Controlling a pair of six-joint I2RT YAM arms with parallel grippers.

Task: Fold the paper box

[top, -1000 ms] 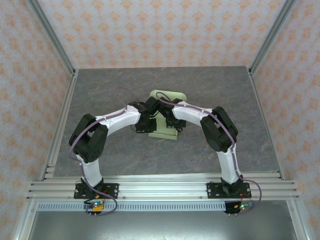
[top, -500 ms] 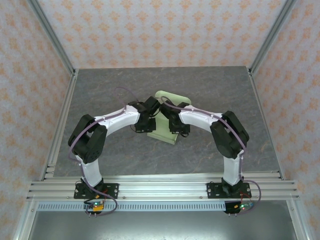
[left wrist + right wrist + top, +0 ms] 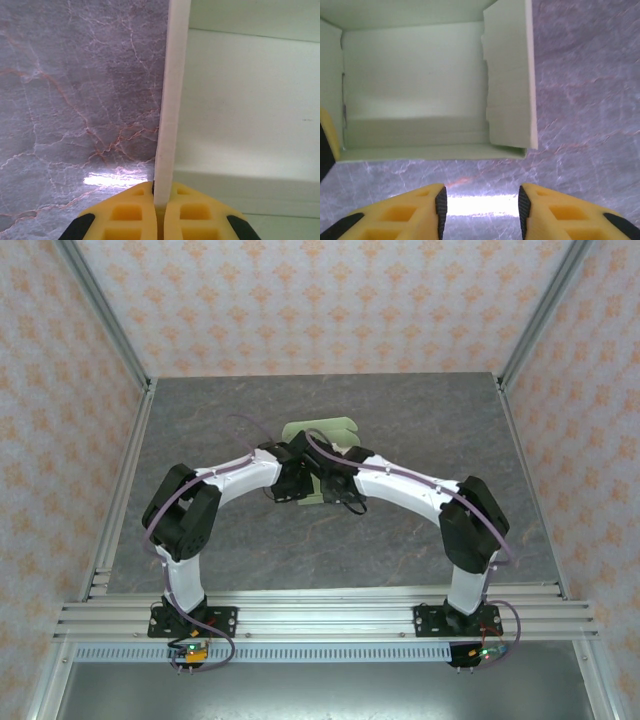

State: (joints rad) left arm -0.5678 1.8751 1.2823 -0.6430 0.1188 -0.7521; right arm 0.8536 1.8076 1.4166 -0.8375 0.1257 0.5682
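Top external view shows the one paper box (image 3: 318, 430) just above the middle of the frame, on the grey table (image 3: 420, 530), with the two arms meeting over its near side. In the left wrist view, the left gripper (image 3: 161, 192) at the bottom of the frame has its jaws pressed together on an upright wall of the box, pinching the thin card edge-on. In the right wrist view, the right gripper (image 3: 482, 205) sits at the bottom of the frame with its jaws spread and only bare table between them, just short of the box's near wall. The box already reads as an open tray: floor flat, walls standing on the left, far and near sides. The right wall looks like a doubled flap with a ragged inner edge, standing but seemingly not tucked home. So the folding looks well advanced, and what probably remains is seating that flap and closing the far tabbed flap. Count: one box, two grippers.
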